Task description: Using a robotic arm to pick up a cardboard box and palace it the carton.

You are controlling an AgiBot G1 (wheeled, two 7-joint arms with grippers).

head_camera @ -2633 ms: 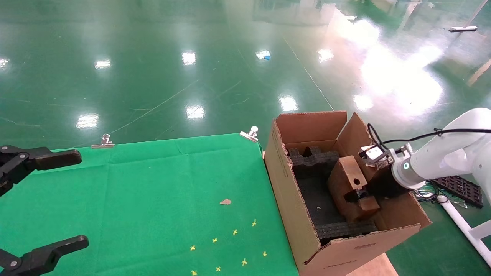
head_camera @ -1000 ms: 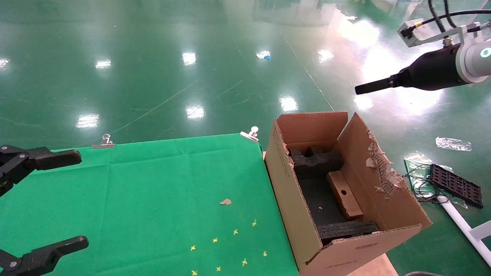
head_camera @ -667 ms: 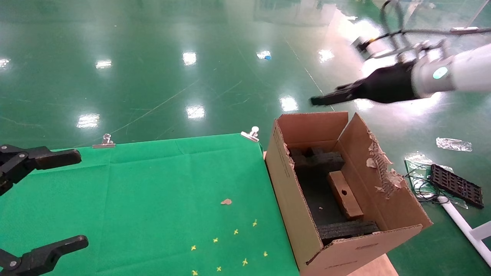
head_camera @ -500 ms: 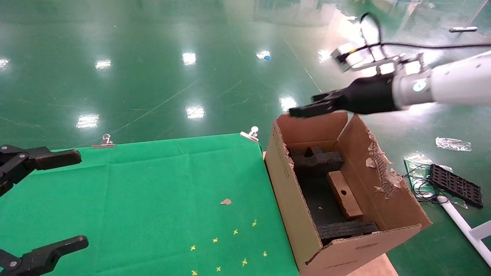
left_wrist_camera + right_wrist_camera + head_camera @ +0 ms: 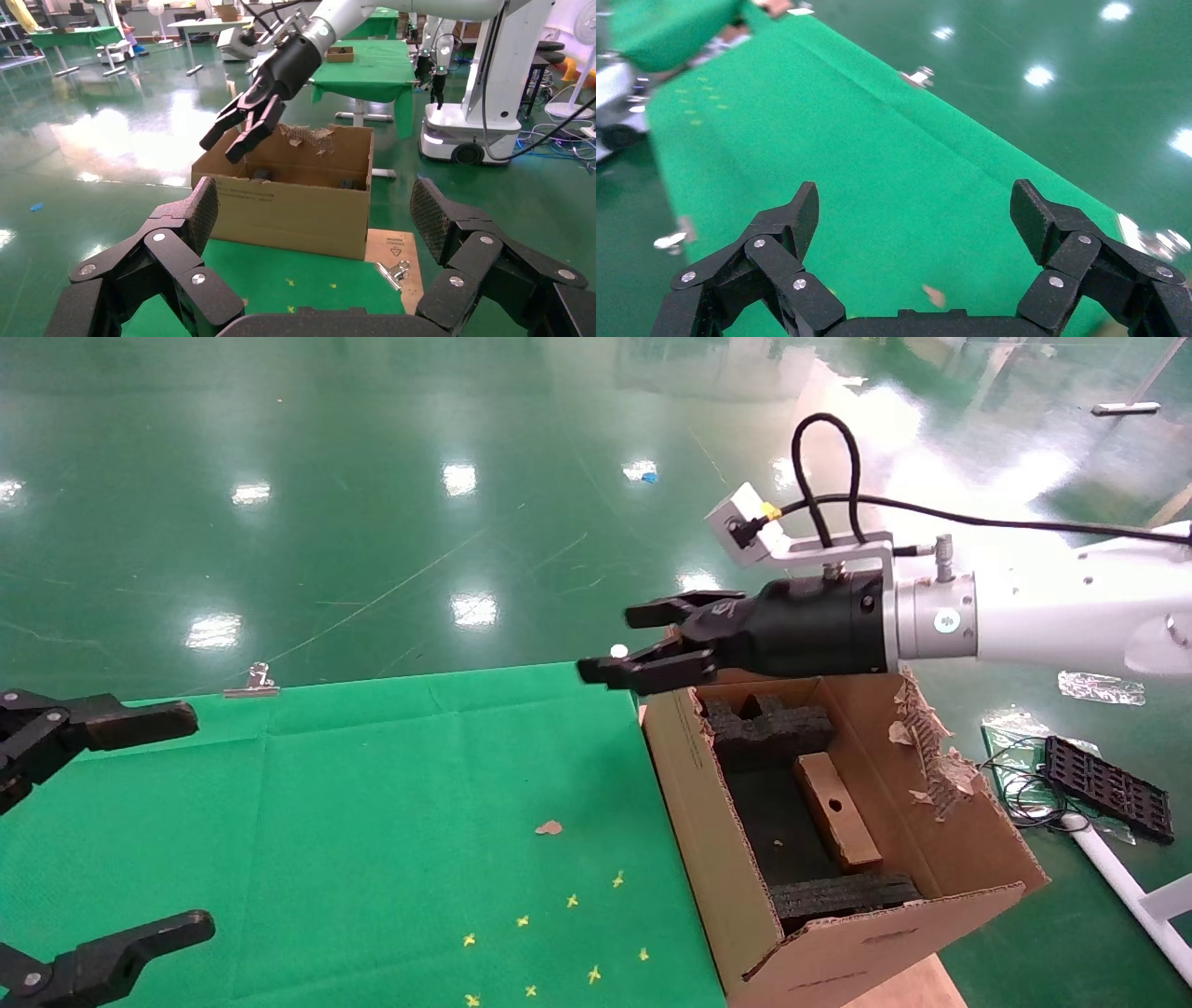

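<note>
The far wall of the carton (image 5: 736, 887) is masked in the head view by the right arm (image 5: 1052, 617), which crosses it from the right. The carton's base is cut off at the near frame edge. The box (image 5: 836, 809) is seen lying flat inside the carton, between the far foam block (image 5: 765, 728) and the near foam block (image 5: 838, 894), round hole facing up. From the left wrist view the box is hidden behind the carton wall (image 5: 288, 210); only the torn flap and foam tops are shown.

Right gripper (image 5: 643, 645) is held above the carton's far-left corner, over the counter (image 5: 372, 822) edge. Its jaws are spread wide and hold nothing, which is confirmed in the right wrist view (image 5: 916, 217), where only green cloth and a clip (image 5: 918, 76) are seen between them.

Left gripper (image 5: 102, 822) is parked at the left edge of the counter, partly cut off, jaws wide apart and empty (image 5: 316, 225).

Wide bare cloth lies between the two grippers; only yellow marks (image 5: 559, 933) and a scrap (image 5: 548, 827) are on it. The carton sits just beside the counter's right edge.
</note>
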